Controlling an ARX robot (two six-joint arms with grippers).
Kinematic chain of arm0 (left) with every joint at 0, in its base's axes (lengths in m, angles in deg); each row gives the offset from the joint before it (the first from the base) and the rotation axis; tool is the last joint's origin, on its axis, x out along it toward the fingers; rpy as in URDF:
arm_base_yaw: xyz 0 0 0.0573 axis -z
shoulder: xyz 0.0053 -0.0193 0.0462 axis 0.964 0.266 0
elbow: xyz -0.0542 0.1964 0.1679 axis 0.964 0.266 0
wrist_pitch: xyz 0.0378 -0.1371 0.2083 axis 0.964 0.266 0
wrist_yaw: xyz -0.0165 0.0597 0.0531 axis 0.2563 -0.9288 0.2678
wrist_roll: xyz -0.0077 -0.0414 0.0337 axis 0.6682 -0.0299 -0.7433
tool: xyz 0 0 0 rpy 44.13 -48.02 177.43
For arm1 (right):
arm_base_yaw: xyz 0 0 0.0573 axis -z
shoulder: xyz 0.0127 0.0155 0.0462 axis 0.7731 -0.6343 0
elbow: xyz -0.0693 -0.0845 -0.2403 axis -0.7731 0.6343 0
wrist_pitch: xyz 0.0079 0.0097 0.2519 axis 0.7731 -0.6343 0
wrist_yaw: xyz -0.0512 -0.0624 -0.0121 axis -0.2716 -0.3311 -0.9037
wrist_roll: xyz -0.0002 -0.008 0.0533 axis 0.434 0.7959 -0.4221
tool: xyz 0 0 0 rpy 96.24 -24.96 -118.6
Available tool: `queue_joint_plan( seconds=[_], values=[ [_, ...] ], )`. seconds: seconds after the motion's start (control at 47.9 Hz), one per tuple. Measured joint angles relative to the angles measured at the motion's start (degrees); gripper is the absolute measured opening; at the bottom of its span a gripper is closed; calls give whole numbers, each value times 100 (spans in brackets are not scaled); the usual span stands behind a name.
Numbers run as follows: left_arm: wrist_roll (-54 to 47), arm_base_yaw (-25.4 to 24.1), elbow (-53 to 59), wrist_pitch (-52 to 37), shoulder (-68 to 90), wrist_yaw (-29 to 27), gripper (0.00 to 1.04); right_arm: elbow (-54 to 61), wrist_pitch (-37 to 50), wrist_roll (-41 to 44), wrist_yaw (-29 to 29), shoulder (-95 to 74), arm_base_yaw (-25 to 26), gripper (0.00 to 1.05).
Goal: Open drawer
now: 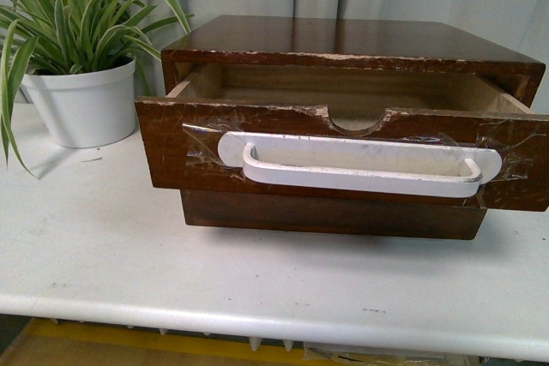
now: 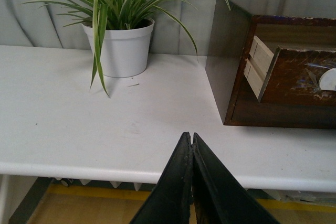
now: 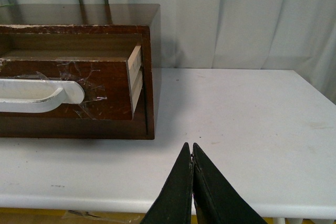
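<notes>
We see the drawer point(image 1: 343, 160) already pulled well out of its cabinet point(image 1: 352, 45), so the task looks done. Our left tool point(image 2: 192, 145) and right tool point(image 3: 191, 153) hang closed and empty over the worktop's point(image 1: 103, 246) edge.

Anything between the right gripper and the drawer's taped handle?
Nothing: the right wrist view shows only bare white table between the right gripper and the drawer.

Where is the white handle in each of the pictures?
Front view: the white handle runs across the middle of the pulled-out drawer front.
Left wrist view: only its rounded end peeks in at the right edge.
Right wrist view: its other end shows at the left edge, under clear tape.
Shared landmark: the dark wooden cabinet on the white table.
</notes>
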State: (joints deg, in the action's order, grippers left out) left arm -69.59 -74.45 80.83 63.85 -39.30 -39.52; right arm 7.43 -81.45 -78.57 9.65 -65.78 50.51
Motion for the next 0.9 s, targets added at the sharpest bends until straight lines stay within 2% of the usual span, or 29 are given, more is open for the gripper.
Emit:
queue_joint_plan(
  seconds=[0.188,0.209,0.418,0.501,0.668,0.898],
  values=[
    [0,0,0,0,0,0,4,0,0,0,0,0,0,1],
    [9,0,0,0,0,0,6,0,0,2,-2,0,0,4],
    [17,0,0,0,0,0,52,0,0,2,0,0,-2,48],
    [17,0,0,0,0,0,65,0,0,2,0,0,0,63],
    [15,0,0,0,0,0,100,0,0,0,0,0,-2,97],
    [17,0,0,0,0,0,99,0,0,-4,0,0,-2,96]
  ],
)
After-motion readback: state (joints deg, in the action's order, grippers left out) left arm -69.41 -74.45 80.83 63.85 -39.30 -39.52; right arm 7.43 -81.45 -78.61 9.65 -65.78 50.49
